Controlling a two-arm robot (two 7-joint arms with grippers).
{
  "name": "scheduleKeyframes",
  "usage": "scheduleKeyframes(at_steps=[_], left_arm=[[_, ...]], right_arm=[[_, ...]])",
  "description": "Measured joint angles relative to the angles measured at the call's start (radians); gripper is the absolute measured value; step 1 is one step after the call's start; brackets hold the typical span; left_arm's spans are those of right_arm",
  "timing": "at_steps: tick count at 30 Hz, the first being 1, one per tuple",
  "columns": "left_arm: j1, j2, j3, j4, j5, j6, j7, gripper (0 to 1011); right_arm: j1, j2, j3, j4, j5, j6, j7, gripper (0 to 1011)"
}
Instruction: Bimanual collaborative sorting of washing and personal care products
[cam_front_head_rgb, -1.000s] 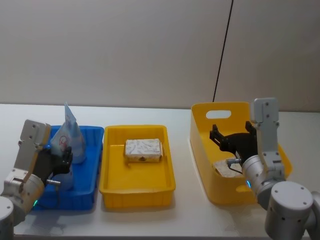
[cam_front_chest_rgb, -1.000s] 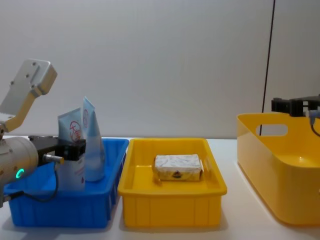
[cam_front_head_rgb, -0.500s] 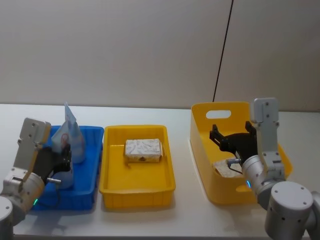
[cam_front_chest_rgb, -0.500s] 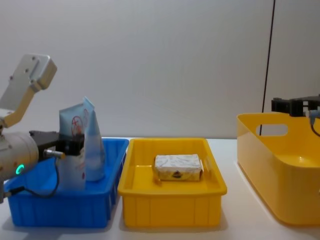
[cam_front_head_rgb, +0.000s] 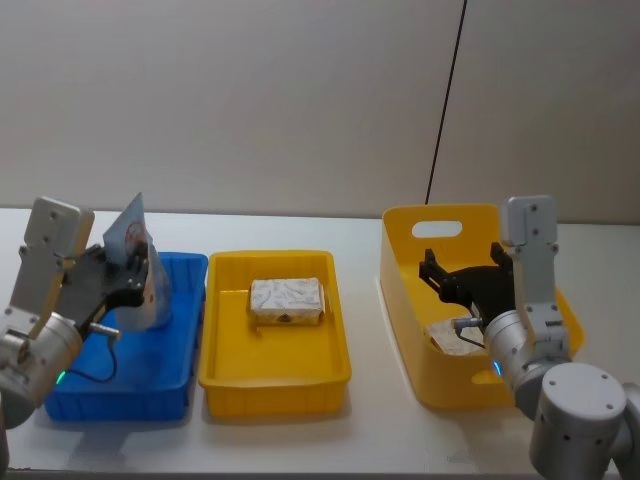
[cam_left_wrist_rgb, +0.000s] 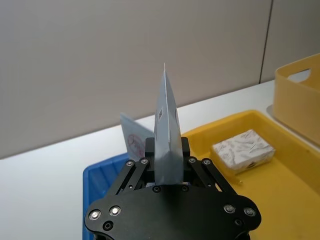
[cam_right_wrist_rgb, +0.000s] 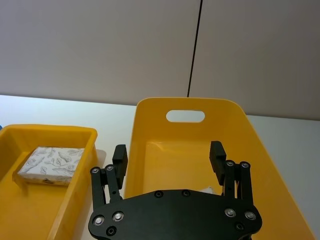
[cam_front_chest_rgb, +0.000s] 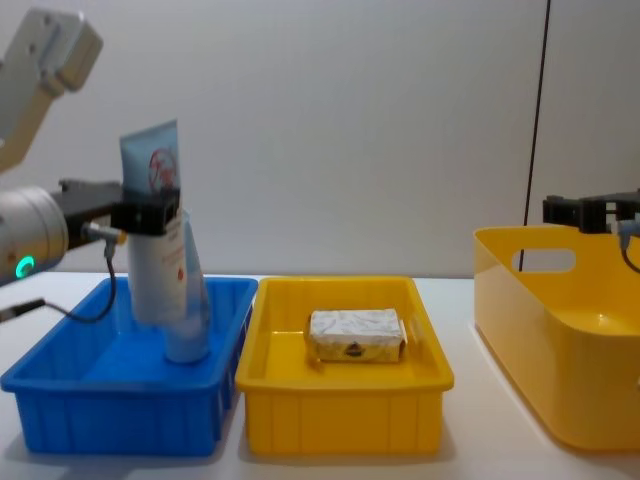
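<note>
My left gripper (cam_front_chest_rgb: 150, 215) is shut on a pale-blue squeeze tube (cam_front_chest_rgb: 152, 260) with a red round logo and holds it upright above the blue tray (cam_front_chest_rgb: 60, 415). In the left wrist view that tube (cam_left_wrist_rgb: 167, 115) shows edge-on between the fingers of the left gripper (cam_left_wrist_rgb: 167, 150). A second pale-blue tube (cam_front_chest_rgb: 187, 310) stands in the tray right behind it. The silvery-white wrapped bar (cam_front_head_rgb: 287, 300) lies in the yellow tray (cam_front_head_rgb: 270, 380). My right gripper (cam_front_head_rgb: 465, 280) hangs open over the big yellow basket (cam_front_head_rgb: 440, 385), above a whitish crinkled pouch (cam_front_head_rgb: 450, 338) on its floor.
The blue tray, yellow tray and yellow basket stand in a row from left to right on the white table (cam_front_head_rgb: 365, 400). A grey wall rises behind, and a black seam (cam_front_head_rgb: 447, 100) runs down it behind the basket.
My left gripper has risen with the logo tube, lifting it from the blue tray's floor to above the rim. The right arm has not moved.
</note>
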Motion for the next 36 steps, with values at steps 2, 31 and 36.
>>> scheduleKeyframes(at_steps=[2,31,36], left_arm=[[0.003,0.008,0.0,-0.027,-0.001,-0.001,-0.014,226],[-0.103,-0.053,0.096,-0.061,-0.036,0.082,-0.194,227],[-0.121,-0.07,0.109,-0.043,-0.043,0.091,-0.208,227]], right_arm=[[0.0,0.0,0.0,0.0,0.0,0.0,0.0,1004],[0.0,0.0,0.0,0.0,0.0,0.0,0.0,1004],[-0.001,0.0,0.0,-0.001,0.0,0.001,0.006,1004]])
